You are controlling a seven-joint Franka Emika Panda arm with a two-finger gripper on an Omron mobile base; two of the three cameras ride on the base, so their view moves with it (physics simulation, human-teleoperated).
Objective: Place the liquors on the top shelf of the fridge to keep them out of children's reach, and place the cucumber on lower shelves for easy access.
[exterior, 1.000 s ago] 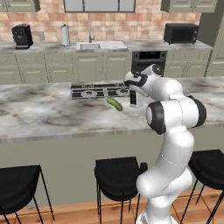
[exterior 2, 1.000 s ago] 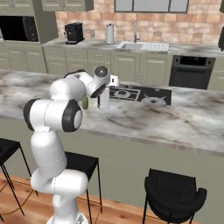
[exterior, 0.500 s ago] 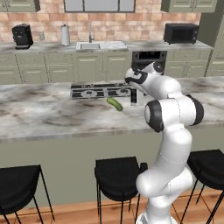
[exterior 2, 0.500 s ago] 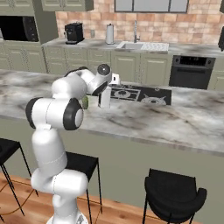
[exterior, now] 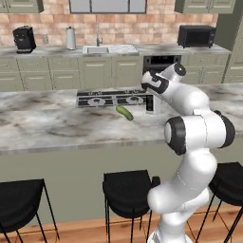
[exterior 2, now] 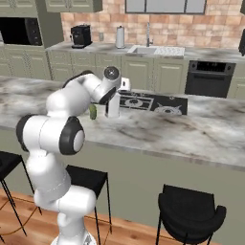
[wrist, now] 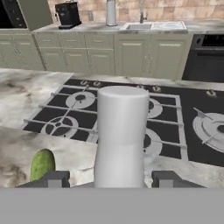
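Marble-patterned island counter ran across both base views, with a black cooktop set into it and dark stools standing along its near side. Behind it, saw a wall of olive cabinets under red brick, with a sink at about 12 o'clock of the cooktop, a coffee machine far toward 10 o'clock and a microwave toward 2 o'clock. Found the tall white bottle upright at the 3 o'clock end of the cooktop in the left base view, just at its edge. Found the cucumber lying flat on the marble, near the bottle at about 8 o'clock of it, apart from it and just beside the front edge of the cooktop. Saw the same pair from the right base view: bottle upright, cucumber at its 8 o'clock, partly behind the white arm. In the hand view, met the gripper set around the bottle, with one dark finger tip at 9 o'clock of it and the other at 3 o'clock, at a middle width. Could not tell whether the tips really pressed on the bottle or only stood close beside it. Noted the cucumber at 8 o'clock of the bottle there also, and the burners of the cooktop behind.
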